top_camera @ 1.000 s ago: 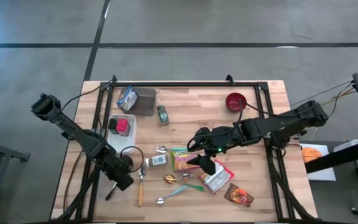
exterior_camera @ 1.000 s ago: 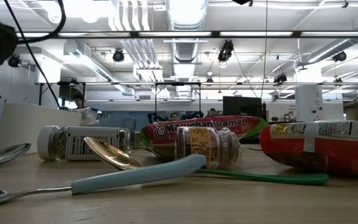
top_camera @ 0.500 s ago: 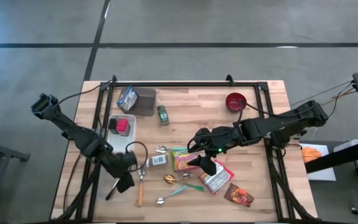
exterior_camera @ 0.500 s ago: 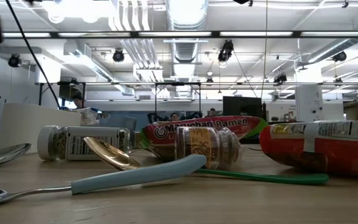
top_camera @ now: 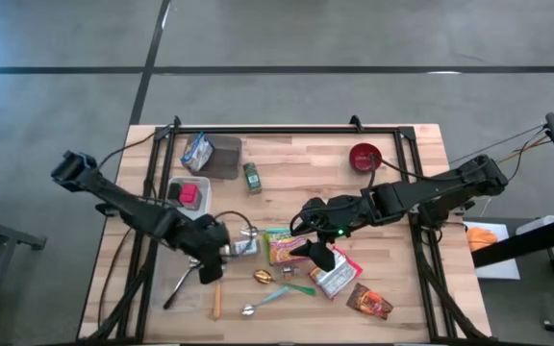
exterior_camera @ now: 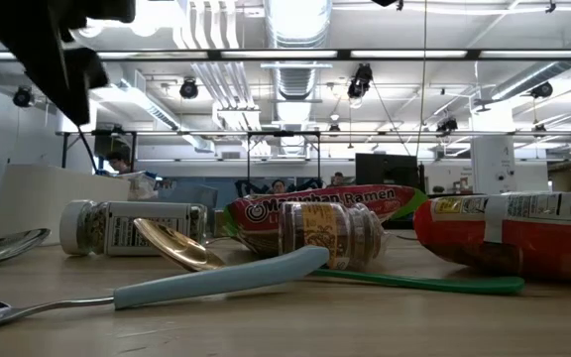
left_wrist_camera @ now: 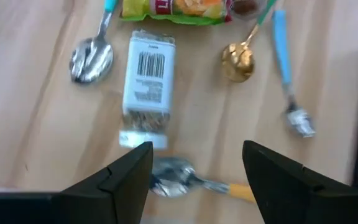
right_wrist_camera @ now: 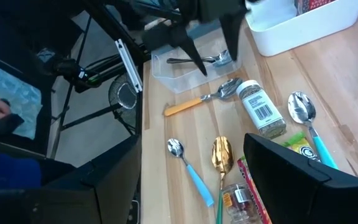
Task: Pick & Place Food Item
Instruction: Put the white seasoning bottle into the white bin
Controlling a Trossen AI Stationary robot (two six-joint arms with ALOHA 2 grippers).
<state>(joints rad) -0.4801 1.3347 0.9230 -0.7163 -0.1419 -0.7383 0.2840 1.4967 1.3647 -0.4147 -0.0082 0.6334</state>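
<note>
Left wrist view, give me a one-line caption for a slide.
Open left gripper above a lying spice jar and an orange-handled spoon on the wooden table.

bowl (top_camera: 365,157) nr table (top_camera: 296,154) far-right corner, bin (top_camera: 200,195) by left edge, jar (top_camera: 244,247) just left of ramen pack (top_camera: 284,246) mid-table, spoons (top_camera: 263,276) twd near edge.

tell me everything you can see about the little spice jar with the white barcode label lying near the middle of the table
The spice jar is a small clear jar lying on its side on the wooden table. A white barcode label wraps it, and brownish contents show at one end. Nothing grips it; the left gripper hovers open above it. A silver spoon lies beside it, and the orange-handled spoon's bowl sits just off its end.
</note>
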